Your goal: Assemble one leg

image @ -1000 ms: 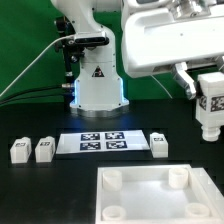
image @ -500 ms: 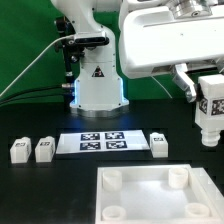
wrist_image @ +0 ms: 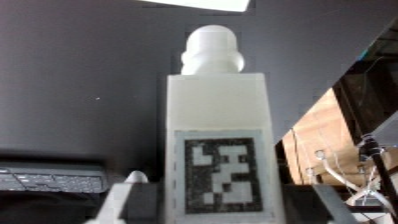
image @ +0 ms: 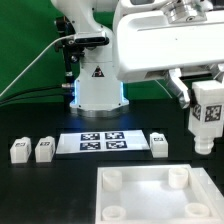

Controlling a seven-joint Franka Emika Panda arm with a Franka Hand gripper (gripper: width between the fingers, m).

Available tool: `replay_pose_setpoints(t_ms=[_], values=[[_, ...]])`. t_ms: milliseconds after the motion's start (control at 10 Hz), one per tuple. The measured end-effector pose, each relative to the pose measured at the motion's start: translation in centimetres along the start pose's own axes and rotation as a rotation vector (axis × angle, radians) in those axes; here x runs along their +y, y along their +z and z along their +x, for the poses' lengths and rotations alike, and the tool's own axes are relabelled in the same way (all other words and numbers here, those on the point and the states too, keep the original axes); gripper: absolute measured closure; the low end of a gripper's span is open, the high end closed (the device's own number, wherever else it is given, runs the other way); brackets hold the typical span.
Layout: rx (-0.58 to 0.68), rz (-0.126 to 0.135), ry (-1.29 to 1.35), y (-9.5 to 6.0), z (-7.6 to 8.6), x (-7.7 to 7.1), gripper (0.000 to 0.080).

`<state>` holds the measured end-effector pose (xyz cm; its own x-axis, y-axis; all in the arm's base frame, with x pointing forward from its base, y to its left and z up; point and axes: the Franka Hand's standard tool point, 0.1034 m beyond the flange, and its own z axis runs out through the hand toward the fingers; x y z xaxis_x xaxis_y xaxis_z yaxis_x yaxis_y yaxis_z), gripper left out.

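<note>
My gripper point(image: 207, 88) is shut on a white leg point(image: 206, 118) with a black-and-white tag on its face. It holds the leg upright in the air at the exterior view's right, above the far right corner of the white tray-like part point(image: 140, 192). In the wrist view the leg point(wrist_image: 217, 120) fills the middle, its rounded peg end pointing away, with a grey fingertip point(wrist_image: 128, 200) on either side of it. Three more legs lie on the table: two point(image: 20, 151) point(image: 44, 149) at the exterior view's left and one point(image: 160, 144) right of the marker board.
The marker board point(image: 104, 142) lies flat between the loose legs. The robot's white base point(image: 98, 82) stands behind it. The tray-like part has round corner sockets point(image: 178, 177).
The gripper has moved the held leg a little toward the exterior view's left and slightly down. The legs on the table have not moved.
</note>
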<state>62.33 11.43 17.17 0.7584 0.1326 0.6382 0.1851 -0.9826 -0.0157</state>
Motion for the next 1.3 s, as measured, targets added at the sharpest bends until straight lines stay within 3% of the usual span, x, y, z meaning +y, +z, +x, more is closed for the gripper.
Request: replay_pose_setpoints(t_ms=[100,400,700,1300], values=[[0.018,-0.009,-0.009,1.0,-0.3,0.6,0.0508],[-0.028,-0.01,-0.003,4.0,-3.5,1.1,0.0508],[-0.073,-0.003,-0.001,5.3,-6.0,0.8,0.0508],[-0.073,0.008,-0.007,5.8,-5.7,-0.1,0.0508]])
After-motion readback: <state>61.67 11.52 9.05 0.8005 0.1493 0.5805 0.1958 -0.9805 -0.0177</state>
